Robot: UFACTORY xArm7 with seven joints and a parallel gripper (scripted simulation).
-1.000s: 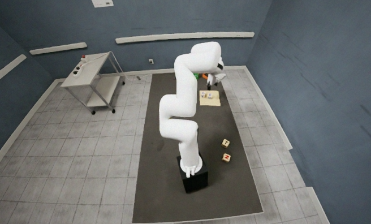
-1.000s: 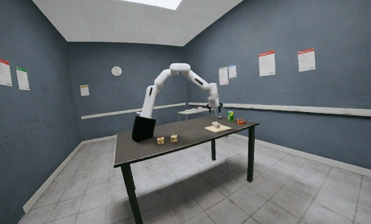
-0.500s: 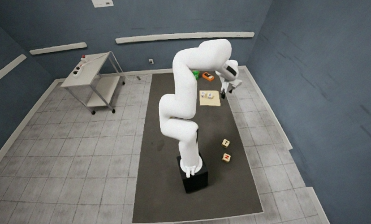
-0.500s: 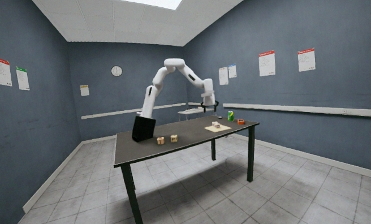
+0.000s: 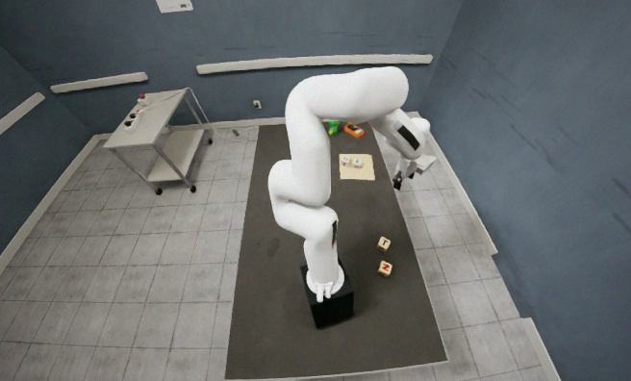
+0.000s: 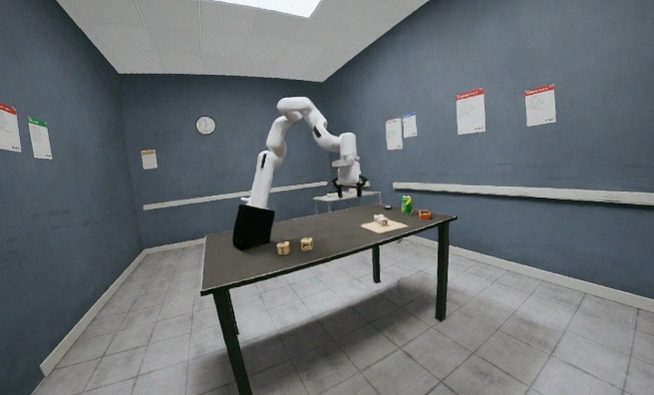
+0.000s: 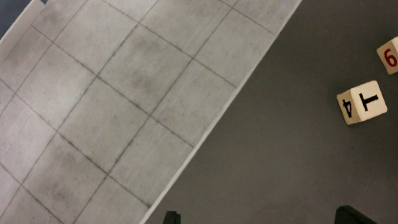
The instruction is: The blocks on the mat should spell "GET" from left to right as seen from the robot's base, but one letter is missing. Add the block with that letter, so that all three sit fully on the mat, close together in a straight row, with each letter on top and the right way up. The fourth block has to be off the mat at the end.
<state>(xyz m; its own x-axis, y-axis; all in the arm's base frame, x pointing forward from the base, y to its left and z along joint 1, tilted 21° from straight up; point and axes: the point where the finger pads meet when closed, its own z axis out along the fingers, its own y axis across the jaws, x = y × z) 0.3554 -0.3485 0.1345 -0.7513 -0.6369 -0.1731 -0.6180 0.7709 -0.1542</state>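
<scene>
The cream mat [image 5: 357, 174] [image 6: 392, 227] lies at the far end of the table with two blue-lettered blocks on it, G [image 5: 345, 160] and E [image 5: 358, 163]; in the exterior view they show as one small pair [image 6: 381, 219]. The T block [image 5: 384, 243] [image 6: 306, 243] [image 7: 362, 102] lies off the mat near the robot's base, black T on top and a 4 on its side. A block with a red letter [image 5: 385, 268] [image 6: 283, 247] [image 7: 389, 55] lies beside it. My gripper [image 5: 398, 182] [image 6: 347, 190] [image 7: 260, 220] is open and empty, high over the table's right edge, between the mat and the T block.
A green can [image 5: 333, 127] [image 6: 407, 204] and an orange object [image 5: 354, 130] [image 6: 425, 214] stand beyond the mat. The table edge [image 7: 210, 125] runs under my gripper, with tiled floor beyond. A white cart [image 5: 150, 125] stands off to the left.
</scene>
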